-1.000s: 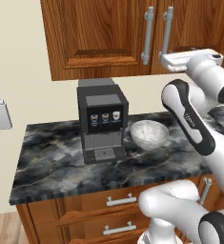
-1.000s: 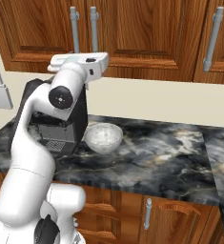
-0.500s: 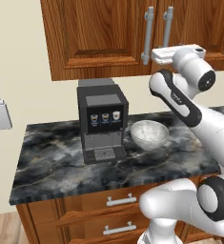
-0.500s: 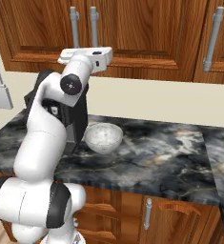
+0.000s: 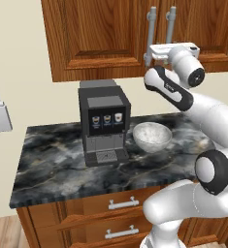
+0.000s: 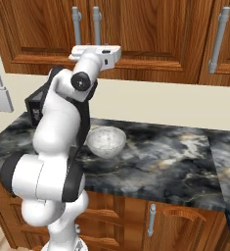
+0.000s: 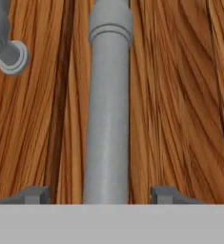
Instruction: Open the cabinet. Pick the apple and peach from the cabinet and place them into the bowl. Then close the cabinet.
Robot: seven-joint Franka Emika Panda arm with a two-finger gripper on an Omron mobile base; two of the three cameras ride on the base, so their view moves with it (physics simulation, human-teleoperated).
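Kitchen wall, upper run: cabinet (image 5: 115,34), reddish-brown, both of its 2 doors closed, mounted above the dark marble counter (image 5: 62,164). I log the black coffee machine (image 5: 104,123) on that counter below the cabinet. Bowl (image 5: 152,136), white, speckled, sits just beside the machine, under the cabinet's 2 grey bar handles. Gripper (image 7: 100,195) is up against the cabinet front, 1 handle (image 7: 108,109) standing between its fingertips (image 7: 33,194); gaps show either side, so I read it as not yet clamped.
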